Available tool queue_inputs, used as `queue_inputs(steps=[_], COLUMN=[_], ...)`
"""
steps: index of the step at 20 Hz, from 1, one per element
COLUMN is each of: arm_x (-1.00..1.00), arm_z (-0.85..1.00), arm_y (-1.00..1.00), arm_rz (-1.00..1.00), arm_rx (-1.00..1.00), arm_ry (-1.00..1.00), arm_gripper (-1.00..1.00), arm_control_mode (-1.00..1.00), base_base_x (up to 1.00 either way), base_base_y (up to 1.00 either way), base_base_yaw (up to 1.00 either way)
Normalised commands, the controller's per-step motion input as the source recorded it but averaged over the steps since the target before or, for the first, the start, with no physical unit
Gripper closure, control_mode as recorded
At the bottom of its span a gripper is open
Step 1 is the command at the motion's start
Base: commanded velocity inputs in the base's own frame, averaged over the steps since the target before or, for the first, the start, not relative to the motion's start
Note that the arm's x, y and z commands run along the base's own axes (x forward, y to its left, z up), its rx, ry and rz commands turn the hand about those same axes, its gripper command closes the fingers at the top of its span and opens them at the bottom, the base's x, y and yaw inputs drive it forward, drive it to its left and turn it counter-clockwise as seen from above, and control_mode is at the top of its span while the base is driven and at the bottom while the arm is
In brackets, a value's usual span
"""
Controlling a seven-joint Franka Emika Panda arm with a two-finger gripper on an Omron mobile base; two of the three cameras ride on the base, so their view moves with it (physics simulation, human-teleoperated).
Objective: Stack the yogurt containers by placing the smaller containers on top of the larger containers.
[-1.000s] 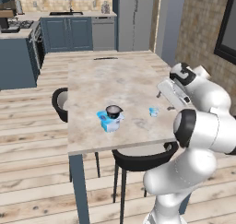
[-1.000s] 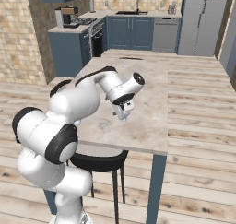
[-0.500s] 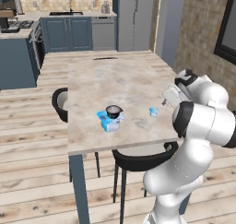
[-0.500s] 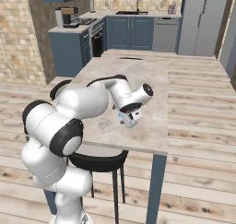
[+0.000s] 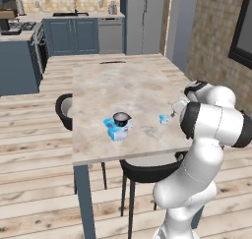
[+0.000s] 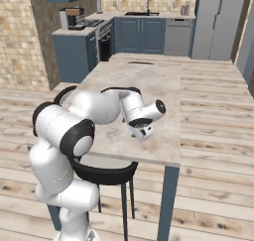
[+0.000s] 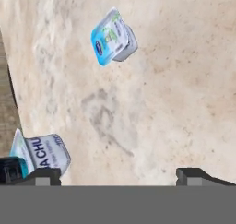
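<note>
The light-blue rectangular tub (image 5: 114, 131) lies mid-table, and the dark round cup (image 5: 121, 118) appears to sit on its far side. The tiny light-blue cup (image 5: 164, 119) stands alone to the right, near the table's right edge. My gripper (image 5: 176, 106) hangs just right of that tiny cup, a little above the tabletop, open with nothing between its fingers. In the hand view the tiny cup (image 7: 113, 38) lies well ahead of the open gripper (image 7: 120, 176). The tub (image 7: 45, 152) and dark cup (image 7: 11, 169) sit at the lower left. In the right base view my gripper (image 6: 141, 134) points down at the table.
The marble table (image 5: 108, 88) has bare room behind the containers. Dark chairs stand at the table's left side (image 5: 63, 108) and at its near edge (image 5: 147, 170). A brick wall (image 5: 216, 41) runs along the right, and kitchen cabinets (image 5: 74, 36) line the back.
My hand has sunk lower and drawn toward the near right part of the table while the elbow swung. The three containers have stayed put and the jaws stayed open.
</note>
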Motion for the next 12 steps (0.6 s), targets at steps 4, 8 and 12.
queue_inputs(steps=[4, 8, 12], arm_x=[0.28, 0.26, 0.25], arm_z=[-0.27, -0.12, -0.08], arm_y=[-0.09, -0.17, -0.15], arm_rz=[0.10, 0.11, 0.11], arm_rx=[0.00, 0.00, 0.00], arm_ry=[-0.10, -0.07, -0.09], arm_gripper=[-1.00, -1.00, -1.00], arm_control_mode=[-1.00, -1.00, -1.00], base_base_x=[0.00, 0.00, 0.00], base_base_y=[0.00, 0.00, 0.00], base_base_yaw=[0.00, 0.00, 0.00])
